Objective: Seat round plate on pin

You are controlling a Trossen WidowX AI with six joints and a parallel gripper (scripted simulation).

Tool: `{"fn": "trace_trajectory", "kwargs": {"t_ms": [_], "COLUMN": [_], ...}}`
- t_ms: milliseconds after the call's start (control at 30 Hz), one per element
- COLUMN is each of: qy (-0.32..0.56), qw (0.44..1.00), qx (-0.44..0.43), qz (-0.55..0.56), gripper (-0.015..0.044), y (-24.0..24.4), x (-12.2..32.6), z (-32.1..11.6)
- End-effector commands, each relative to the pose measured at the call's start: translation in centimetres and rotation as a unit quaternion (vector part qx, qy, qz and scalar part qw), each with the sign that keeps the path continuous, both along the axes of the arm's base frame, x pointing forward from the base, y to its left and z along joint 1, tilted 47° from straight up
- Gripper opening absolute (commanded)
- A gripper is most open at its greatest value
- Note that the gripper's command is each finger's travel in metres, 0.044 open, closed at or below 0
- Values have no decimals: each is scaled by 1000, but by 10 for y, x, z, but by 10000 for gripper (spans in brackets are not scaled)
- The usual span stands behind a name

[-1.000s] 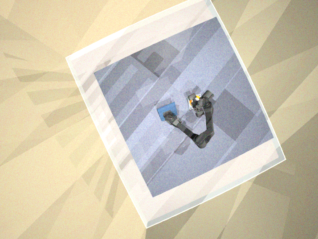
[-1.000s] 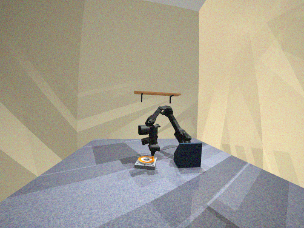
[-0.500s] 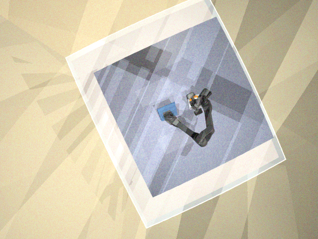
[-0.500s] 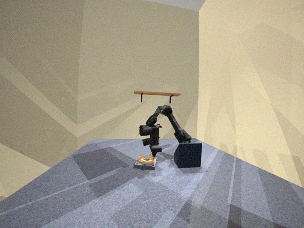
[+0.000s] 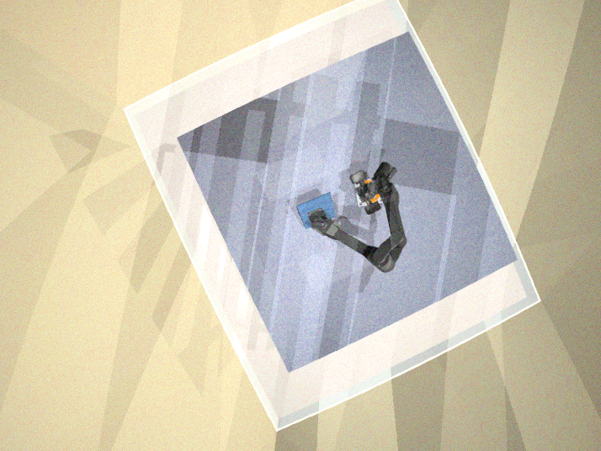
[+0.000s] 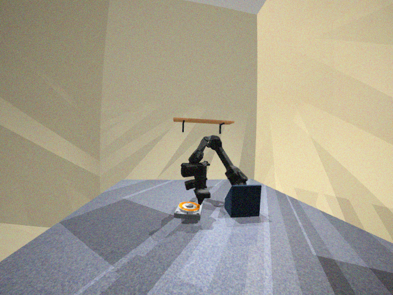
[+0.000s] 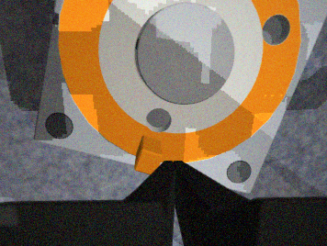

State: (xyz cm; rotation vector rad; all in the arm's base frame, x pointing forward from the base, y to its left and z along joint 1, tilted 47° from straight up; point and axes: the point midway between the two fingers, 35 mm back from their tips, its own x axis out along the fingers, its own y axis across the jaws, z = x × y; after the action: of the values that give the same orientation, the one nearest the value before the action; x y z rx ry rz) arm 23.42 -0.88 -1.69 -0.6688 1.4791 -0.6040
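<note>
The round plate (image 6: pixel 184 209) (image 7: pixel 78 50), an orange ring around a pale centre, sits around the grey post (image 7: pixel 186 57) on the square grey base (image 6: pixel 187 216) (image 7: pixel 84 138). Its orange tab (image 7: pixel 148 157) is at the lower rim in the wrist view. The hole (image 7: pixel 159 120) next to the tab looks grey inside, and I cannot make out the pin in it. Whether the plate lies fully flat is too small to tell. My gripper (image 6: pixel 200 203) (image 7: pixel 172 170) is shut and empty. Its tips are at the plate's rim, just right of the tab; contact is unclear.
A blue block (image 5: pixel 315 201) (image 6: pixel 244 200) stands beside the base, with the arm's foot on or behind it. A wooden shelf (image 6: pixel 203 120) hangs on the wall at the back. Another hole (image 7: pixel 276 29) shows in the orange ring.
</note>
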Motion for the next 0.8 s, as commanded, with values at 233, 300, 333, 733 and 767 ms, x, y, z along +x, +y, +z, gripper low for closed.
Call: {"fn": "trace_trajectory", "kwargs": {"t_ms": [233, 300, 333, 733, 767], "qy": [-1, -1, -1, -1, -2], "qw": [1000, 1000, 1000, 1000, 1000], "qx": [3, 3, 3, 3, 3], "qz": [-2, -2, -2, -2, -2], "gripper": [0, 0, 0, 0, 0], "y": [11, 13, 13, 24, 25], "x": [3, 5, 5, 14, 15], "z": [-11, -13, -14, -22, -23]}}
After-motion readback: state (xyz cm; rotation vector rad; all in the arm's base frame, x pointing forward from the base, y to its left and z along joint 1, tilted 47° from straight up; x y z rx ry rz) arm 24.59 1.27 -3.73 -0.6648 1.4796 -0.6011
